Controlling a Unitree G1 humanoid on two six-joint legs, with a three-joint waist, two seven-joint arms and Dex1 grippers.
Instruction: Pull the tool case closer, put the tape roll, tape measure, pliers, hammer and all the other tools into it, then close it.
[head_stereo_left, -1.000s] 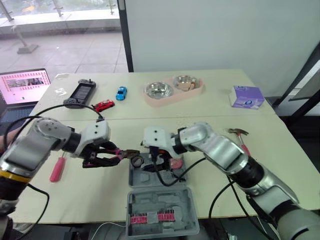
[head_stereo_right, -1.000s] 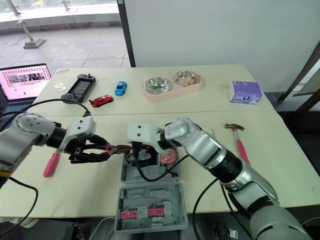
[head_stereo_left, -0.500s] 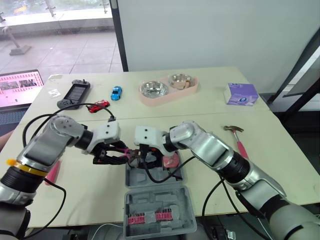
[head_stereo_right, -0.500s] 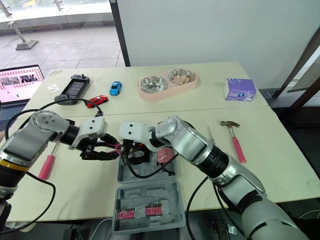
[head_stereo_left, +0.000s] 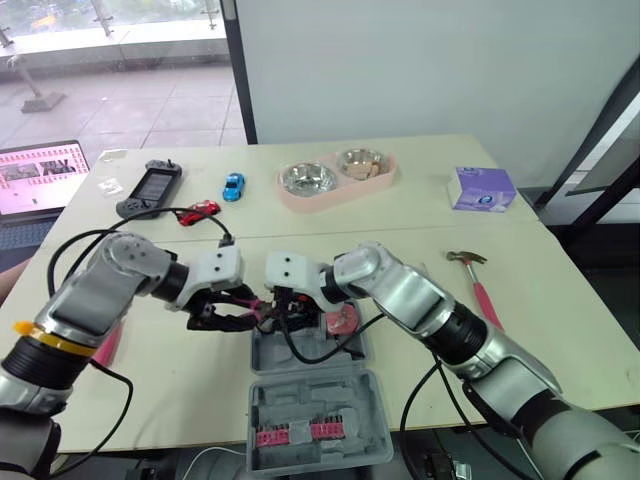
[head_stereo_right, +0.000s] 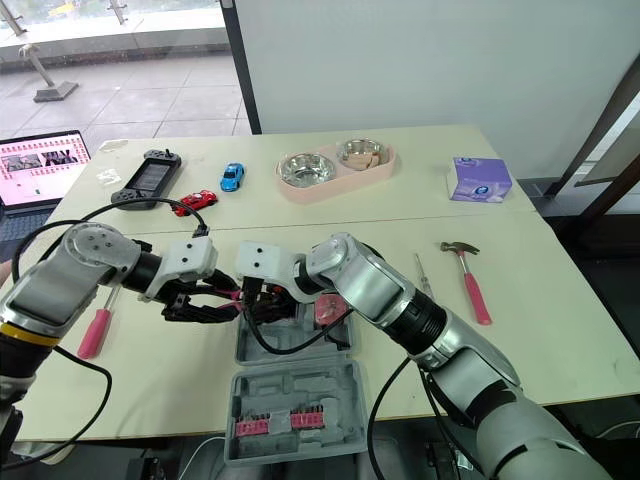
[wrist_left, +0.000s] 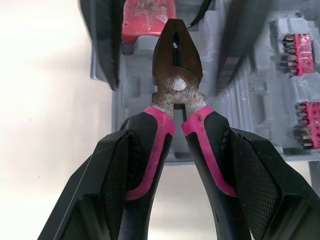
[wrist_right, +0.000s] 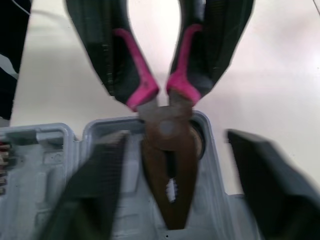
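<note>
The grey tool case (head_stereo_left: 345, 349) lies open at the table's front centre, its lid (head_stereo_left: 305, 420) with red bits toward me. My left gripper (head_stereo_left: 232, 310) is shut on the pink-and-black handles of the pliers (wrist_left: 177, 65), whose head hangs over the case's far left corner. My right gripper (wrist_right: 177, 137) stands open, one finger on each side of the pliers' head (wrist_right: 169, 165), not clamping it. A pink-red object (head_stereo_left: 340, 321) lies in the case tray. The hammer (head_stereo_left: 477, 277) rests on the table to the right, and a pink-handled screwdriver (head_stereo_right: 93, 332) lies at the left.
At the back stand a pink double bowl (head_stereo_left: 340, 180), a purple box (head_stereo_left: 482, 190), a blue toy car (head_stereo_left: 233, 186), a red toy car (head_stereo_left: 200, 211) and a black controller (head_stereo_left: 148, 187). A laptop (head_stereo_left: 40, 175) sits far left. A thin tool (head_stereo_right: 424, 275) lies beside the hammer.
The camera has shifted. My left gripper carried the pliers rightward to the case's far left corner, and my right gripper moved left until its fingers straddle the pliers' head.
</note>
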